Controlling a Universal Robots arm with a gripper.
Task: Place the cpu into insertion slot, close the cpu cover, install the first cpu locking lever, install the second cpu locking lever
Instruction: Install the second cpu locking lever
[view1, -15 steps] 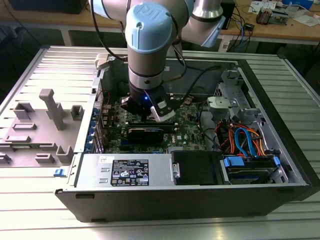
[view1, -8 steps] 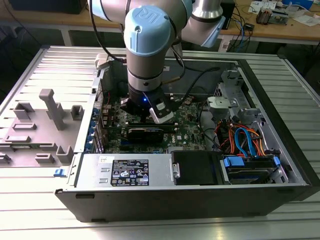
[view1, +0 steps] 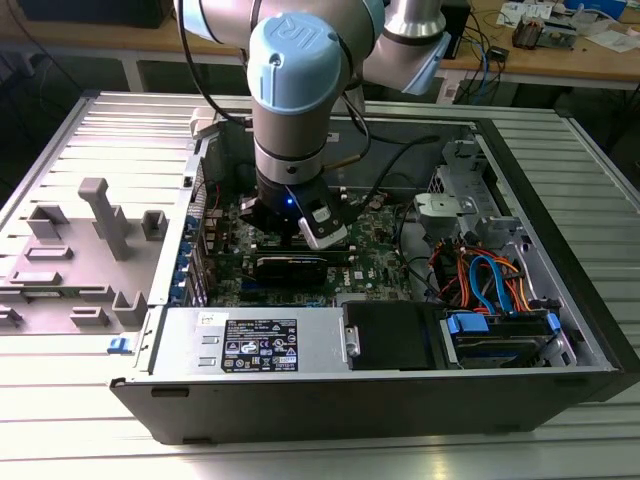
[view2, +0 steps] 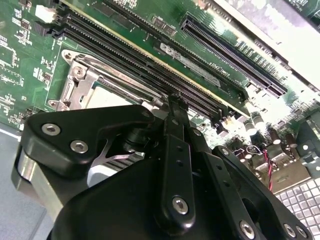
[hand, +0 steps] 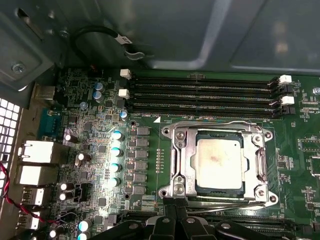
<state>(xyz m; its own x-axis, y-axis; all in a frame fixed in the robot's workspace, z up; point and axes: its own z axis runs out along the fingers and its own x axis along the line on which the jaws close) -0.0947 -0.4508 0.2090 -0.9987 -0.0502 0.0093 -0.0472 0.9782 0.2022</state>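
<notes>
- The case (view1: 560, 330) lies open on its side on a ribbed table. A grey fixture (view1: 90, 250) sits right beside it at 9 o'clock in the exterior view.
- The arm (view1: 290, 90) comes down into the case at about 11 o'clock from its middle in the exterior view.
- The board (hand: 100, 100) fills the case floor under the wrist.
- The gripper (hand: 175, 212) has its fingers drawn narrow, tips touching the socket's edge on a side next to memory slots. We cannot tell whether they pinch anything.
- The cover (hand: 182, 150) lies flat over the socket, framing the chip. We judge it thin, stiff and hinged, best pushed on its rim.
- The cpu (hand: 219, 159) sits in the socket, its metal top showing through the cover's open middle. We judge it light, rigid and fragile underneath, to be held only by its edges.
- A lever (hand: 225, 203) runs along the socket just beside the fingertips. It looks like springy wire, best taken at its bent end.
</notes>
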